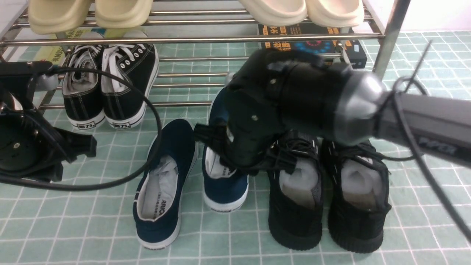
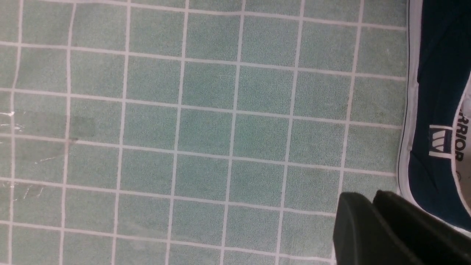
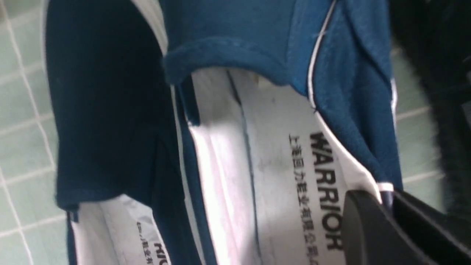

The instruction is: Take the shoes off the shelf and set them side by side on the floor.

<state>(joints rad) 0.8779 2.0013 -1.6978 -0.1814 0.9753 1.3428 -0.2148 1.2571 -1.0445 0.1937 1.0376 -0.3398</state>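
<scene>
I see matt navy canvas on the shoes (image 1: 162, 184), smooth white rubber soles (image 1: 225, 203), shiny metal tubes on the shelf (image 1: 191, 38), floor (image 1: 92, 228) like wrinkled matt cloth, my right end effector (image 3: 387, 202) matt black plastic

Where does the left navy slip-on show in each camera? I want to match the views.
Front view: left navy shoe, on the floor, centre-left, next to the right navy shoe.
Left wrist view: left navy shoe, a strip at the frame edge just past the left pincer.
Right wrist view: left navy shoe, the darker one beside the right navy shoe that the right pincer pinches.
Shared landmark: the green gridded floor.
</scene>
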